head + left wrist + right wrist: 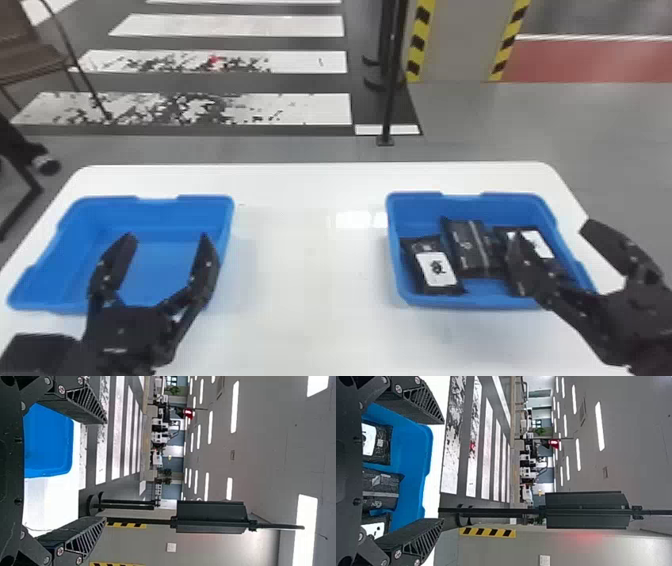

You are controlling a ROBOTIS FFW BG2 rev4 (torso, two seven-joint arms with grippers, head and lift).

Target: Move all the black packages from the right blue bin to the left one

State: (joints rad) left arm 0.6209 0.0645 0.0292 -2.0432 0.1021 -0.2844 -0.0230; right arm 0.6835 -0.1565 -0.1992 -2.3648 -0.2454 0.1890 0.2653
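Lining up what appears to be the first pick, the right gripper [556, 232] hangs with fingers spread near the outer side of the right blue bin [480, 301]. Three black packages [466, 250] lie inside, mostly inward of it; lowering and closing on one should follow, while the left gripper [168, 237], also spread, hangs by the left blue bin [55, 270].

Beyond your left gripper [167, 236], you see white stripes [250, 26] across dark floor [225, 83]; a brown chair [30, 62] stands to its left, ceiling lights [234, 407] glow above it.
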